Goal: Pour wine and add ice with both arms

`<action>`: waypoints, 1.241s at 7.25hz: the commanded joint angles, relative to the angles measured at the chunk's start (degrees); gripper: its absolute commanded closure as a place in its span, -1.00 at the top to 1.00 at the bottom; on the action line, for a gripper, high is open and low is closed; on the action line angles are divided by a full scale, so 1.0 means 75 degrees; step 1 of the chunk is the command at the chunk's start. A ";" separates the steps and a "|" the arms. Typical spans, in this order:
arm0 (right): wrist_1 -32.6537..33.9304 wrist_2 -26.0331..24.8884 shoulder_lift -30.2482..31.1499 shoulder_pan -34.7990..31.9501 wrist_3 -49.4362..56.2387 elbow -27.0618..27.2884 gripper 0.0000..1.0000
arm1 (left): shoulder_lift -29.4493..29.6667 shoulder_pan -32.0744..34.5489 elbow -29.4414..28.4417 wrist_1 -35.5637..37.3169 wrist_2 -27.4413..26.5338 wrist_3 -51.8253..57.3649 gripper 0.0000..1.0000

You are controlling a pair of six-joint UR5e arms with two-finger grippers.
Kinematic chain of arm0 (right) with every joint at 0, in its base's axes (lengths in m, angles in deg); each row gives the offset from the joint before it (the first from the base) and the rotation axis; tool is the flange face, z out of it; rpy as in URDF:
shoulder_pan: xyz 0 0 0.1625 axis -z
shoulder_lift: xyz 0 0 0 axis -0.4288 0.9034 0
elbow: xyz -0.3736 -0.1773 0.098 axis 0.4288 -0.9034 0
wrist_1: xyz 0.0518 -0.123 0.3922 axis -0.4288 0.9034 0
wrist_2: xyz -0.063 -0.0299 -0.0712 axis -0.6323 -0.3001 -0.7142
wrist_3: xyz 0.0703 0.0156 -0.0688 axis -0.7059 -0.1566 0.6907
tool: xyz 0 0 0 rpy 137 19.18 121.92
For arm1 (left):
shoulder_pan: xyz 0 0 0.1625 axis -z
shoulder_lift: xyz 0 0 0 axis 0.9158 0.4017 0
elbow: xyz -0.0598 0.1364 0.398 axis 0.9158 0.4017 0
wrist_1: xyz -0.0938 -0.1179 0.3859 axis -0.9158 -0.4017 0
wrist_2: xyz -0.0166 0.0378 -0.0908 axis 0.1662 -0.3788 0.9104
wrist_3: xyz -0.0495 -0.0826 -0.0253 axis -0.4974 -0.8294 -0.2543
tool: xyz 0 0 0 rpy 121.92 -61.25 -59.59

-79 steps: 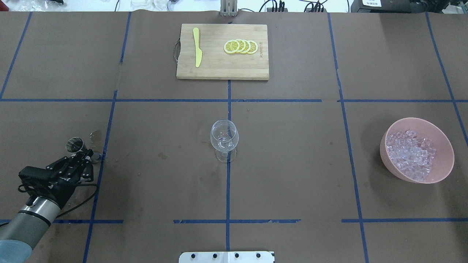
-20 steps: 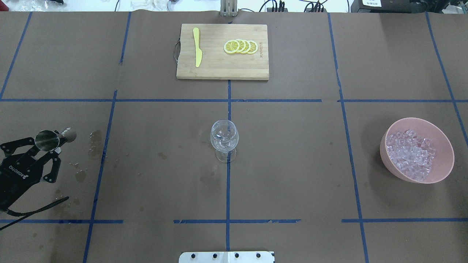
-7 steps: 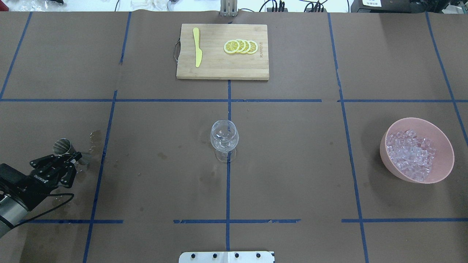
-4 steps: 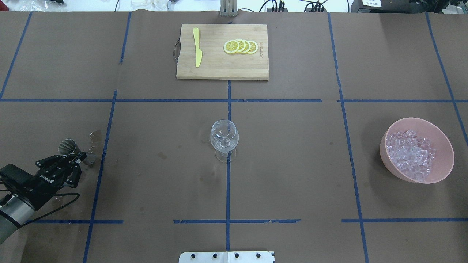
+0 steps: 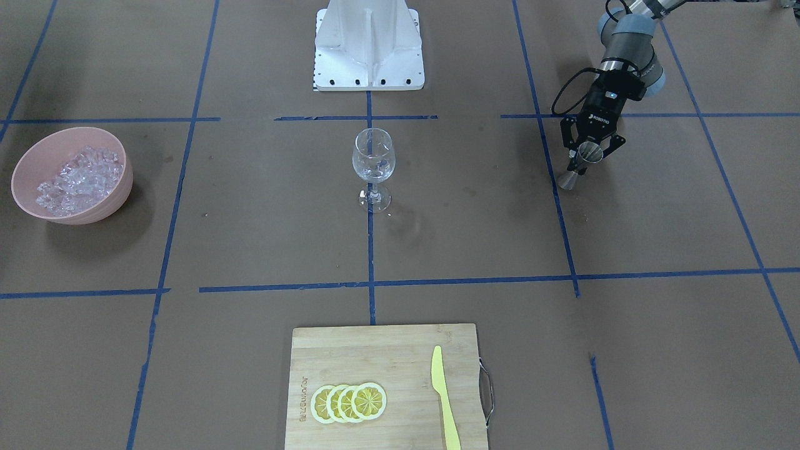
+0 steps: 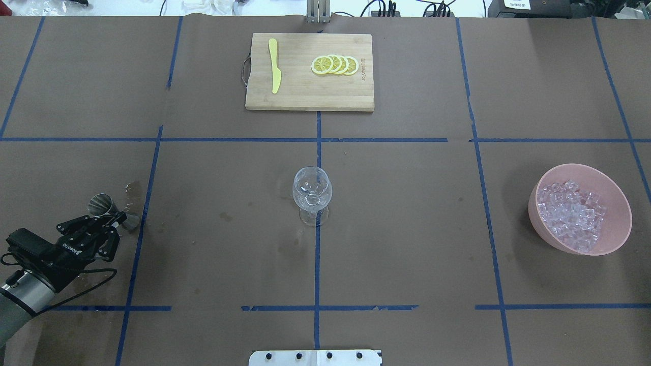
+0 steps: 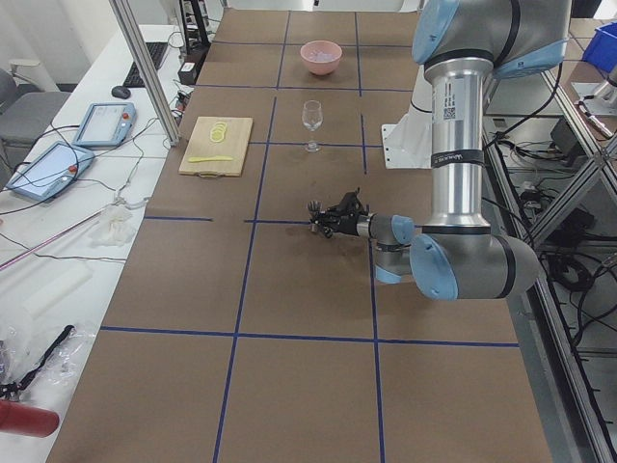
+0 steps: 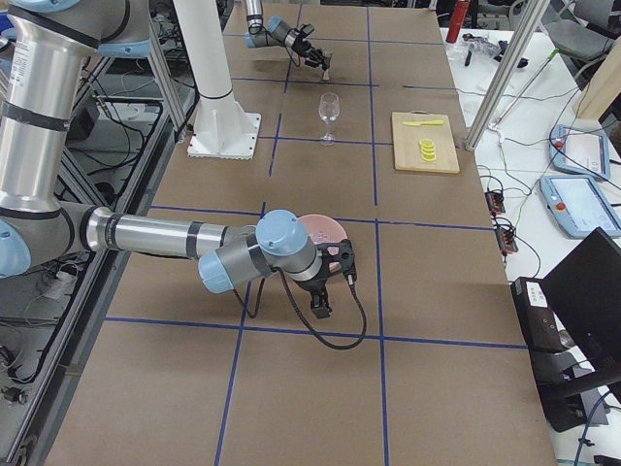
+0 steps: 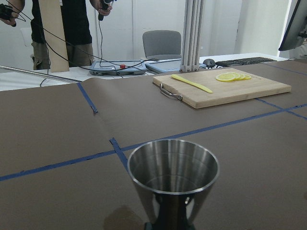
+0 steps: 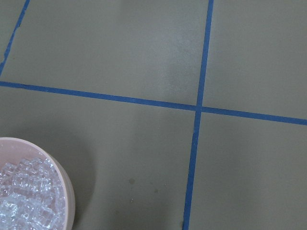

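Against the overhead shot of a moment ago, my left arm (image 6: 28, 287) has slid a little toward the middle of the surface (image 6: 407, 229). It carries the steel jigger (image 6: 101, 205) with it, so the cup's rim now sits nearer the blue tape line and the damp patch (image 6: 133, 190). A few seconds back the same cup hung further out to my left, seen mouth-up from above. The wine glass (image 6: 312, 190), the pink bowl (image 6: 616, 201) and the ice (image 6: 572, 216) have not shifted.

My left jaws are closed on the jigger's narrow waist, and the cup reads upright in my wrist view. I cannot tell whether its foot touches the surface. My right jaws show only in the side view, low beside the bowl, and they are open.

The jigger is light, stiff, polished steel and so slick. I judge the waist the right hold, since the flares above and below keep it from sliding through. I can make out no wine inside the cup; any that is there is thin and would spill at a small tilt.

The glass stands on the central tape line, fragile and top-heavy on its thin stem — I would pour without touching the rim. The ice lies heaped in the bowl, well off to my right. The cubes look hard, glassy and slippery, best pinched gently across flat faces.
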 commanded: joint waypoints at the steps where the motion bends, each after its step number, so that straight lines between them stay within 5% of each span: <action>1: 0.0004 0.0000 0.0000 -0.0004 0.0000 -0.0010 1.00 | 0.0007 -0.0012 -0.0012 0.0088 0.0009 0.0065 -0.97; 6: -0.0008 0.0000 0.0000 -0.0004 0.0000 -0.0010 1.00 | 0.0019 -0.0023 -0.0059 0.0089 0.0009 0.0077 -0.15; 9: 0.0004 0.0000 0.0000 -0.0004 0.0000 -0.0010 1.00 | 0.0054 0.0000 -0.0024 0.0007 -0.0026 0.0054 1.00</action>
